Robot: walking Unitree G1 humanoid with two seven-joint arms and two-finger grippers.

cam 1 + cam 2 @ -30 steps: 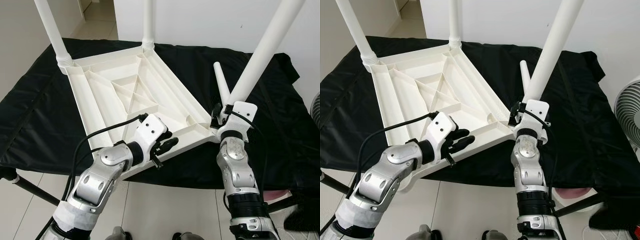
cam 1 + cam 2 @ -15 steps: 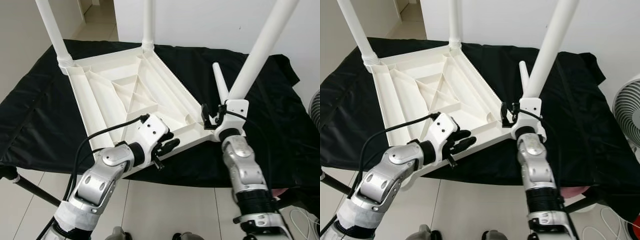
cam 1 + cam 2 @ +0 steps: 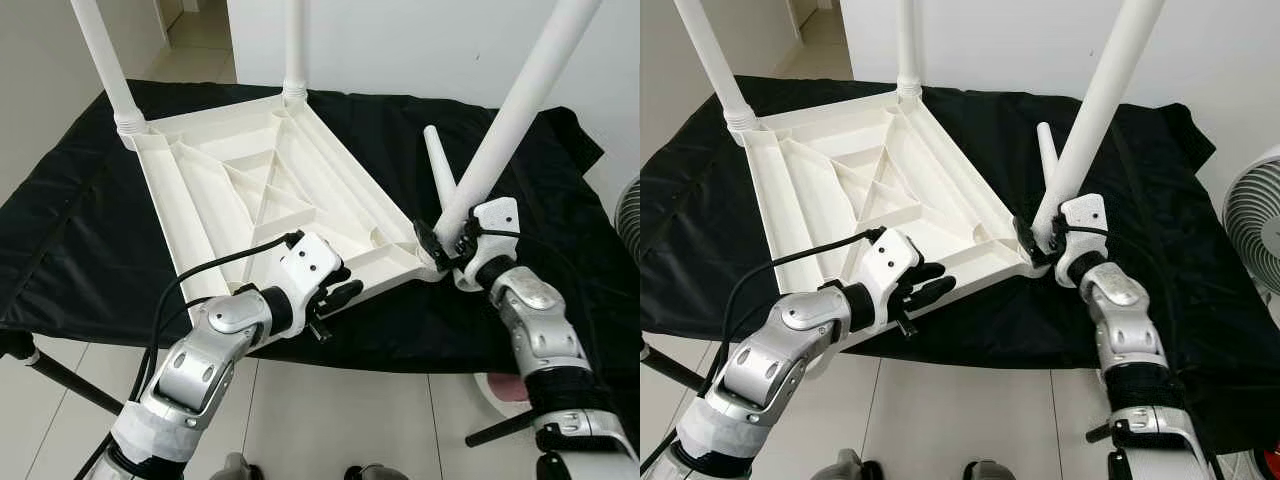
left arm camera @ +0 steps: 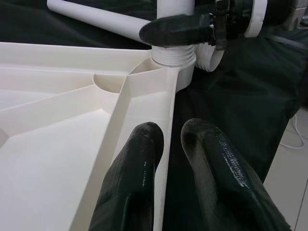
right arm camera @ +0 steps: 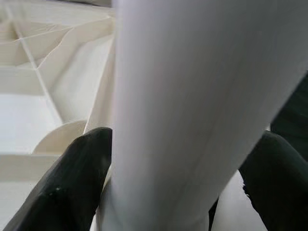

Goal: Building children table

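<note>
A white plastic table top [image 3: 250, 190] lies upside down on a black cloth [image 3: 80, 230]. Two white legs [image 3: 105, 60] [image 3: 294, 45] stand in its far corners. A third leg [image 3: 510, 110] rises, tilted, from the near right corner socket [image 4: 174, 53]. My right gripper [image 3: 445, 245] is shut around that leg's base, one finger on each side of the leg [image 5: 192, 96]. My left gripper [image 3: 335, 295] is open and empty above the near rim of the table top. A loose fourth leg [image 3: 440, 165] lies on the cloth behind the right gripper.
The cloth-covered surface ends just before me, with tiled floor [image 3: 330, 410] below its near edge. A white fan [image 3: 1250, 215] stands at the far right. A pale wall runs behind the surface.
My right forearm has swung out to the right while its gripper stays around the base of the third leg. The left gripper has held its place above the rim.
</note>
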